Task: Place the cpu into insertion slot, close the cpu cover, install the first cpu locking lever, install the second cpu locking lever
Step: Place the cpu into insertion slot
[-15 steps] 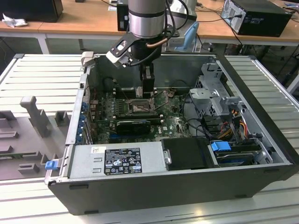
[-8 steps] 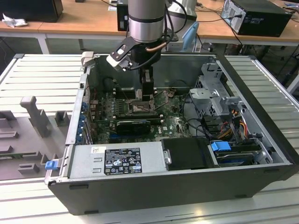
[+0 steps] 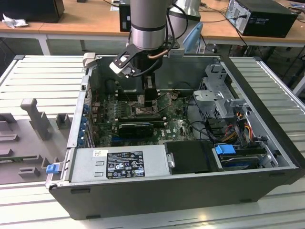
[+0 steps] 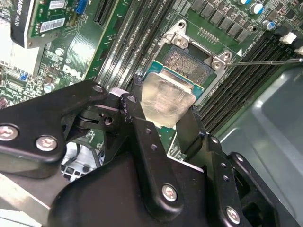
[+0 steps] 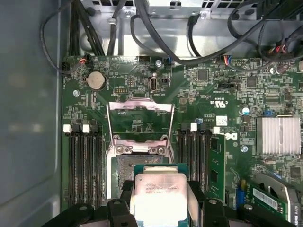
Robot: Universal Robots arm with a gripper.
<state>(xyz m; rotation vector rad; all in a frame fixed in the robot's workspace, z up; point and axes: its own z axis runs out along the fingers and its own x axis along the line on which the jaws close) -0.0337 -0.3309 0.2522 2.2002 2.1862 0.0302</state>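
Inside the open computer case (image 3: 157,193), the gripper (image 3: 148,98) hung low over the green board (image 5: 222,90). Its fingers (image 4: 189,127) were clamped on two opposite sides of the cpu (image 4: 168,97), whose pale top faced up in both wrist views. That chip lay over one edge of the insertion slot (image 5: 124,172), partly covering it; whether they touched could not be told. Just beyond the slot, the cpu cover (image 5: 140,100) stood swung open.
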